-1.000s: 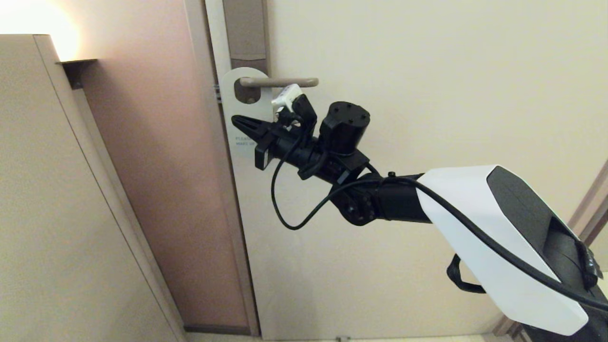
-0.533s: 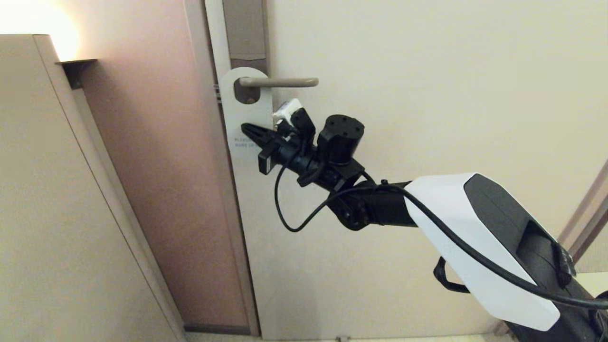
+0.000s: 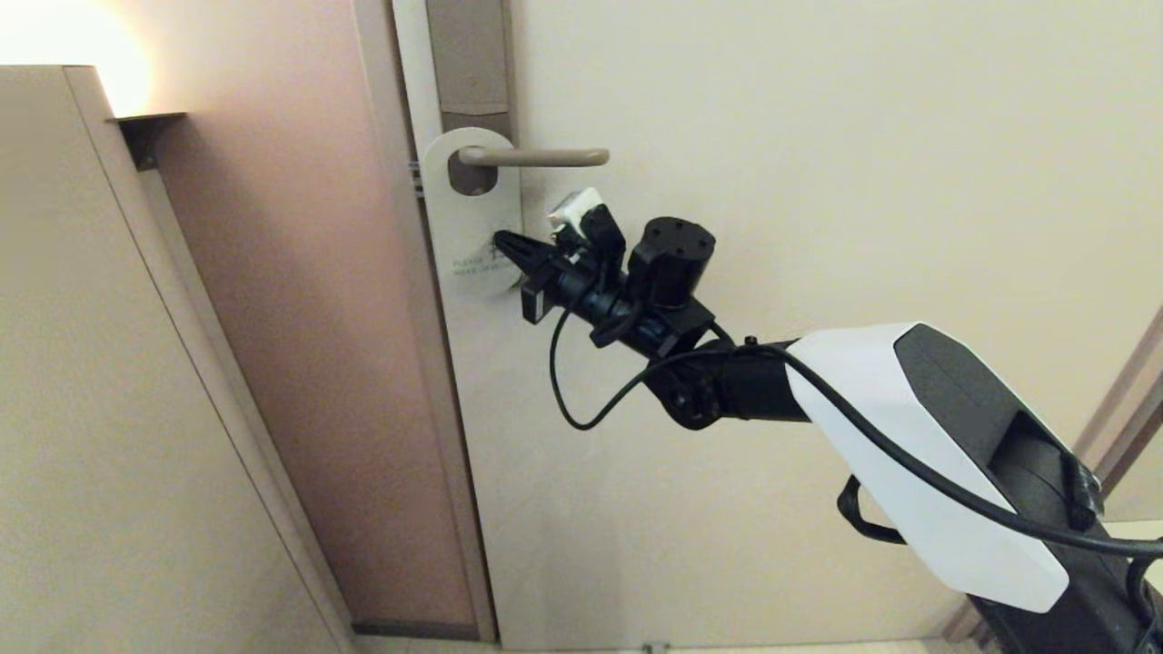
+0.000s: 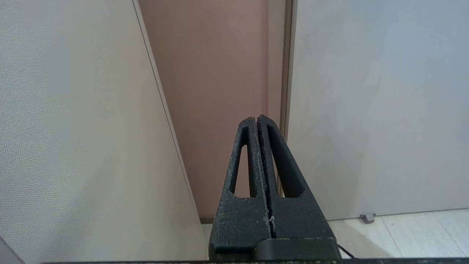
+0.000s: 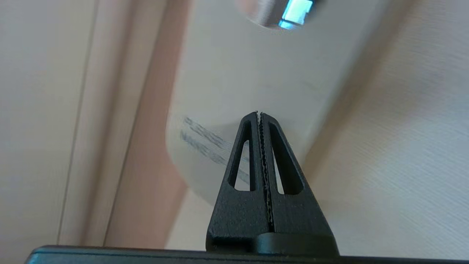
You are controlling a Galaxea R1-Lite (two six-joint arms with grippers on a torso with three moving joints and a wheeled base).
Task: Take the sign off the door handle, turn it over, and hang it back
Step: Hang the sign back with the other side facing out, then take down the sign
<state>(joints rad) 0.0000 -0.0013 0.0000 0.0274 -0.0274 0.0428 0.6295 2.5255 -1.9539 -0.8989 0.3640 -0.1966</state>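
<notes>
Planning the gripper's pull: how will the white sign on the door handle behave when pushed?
The sign looks thin and flat, so probably light and slightly bendy. Hanging only by its hole over the door handle, it will likely swing. Its smooth face may slip against the shut right gripper.

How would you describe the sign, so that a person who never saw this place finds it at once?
Find the pale door and its beige lever handle. A flat white card, the sign, hangs from that handle beside the door edge. It alone has an oval hole and small printed words near its rounded lower end.
</notes>
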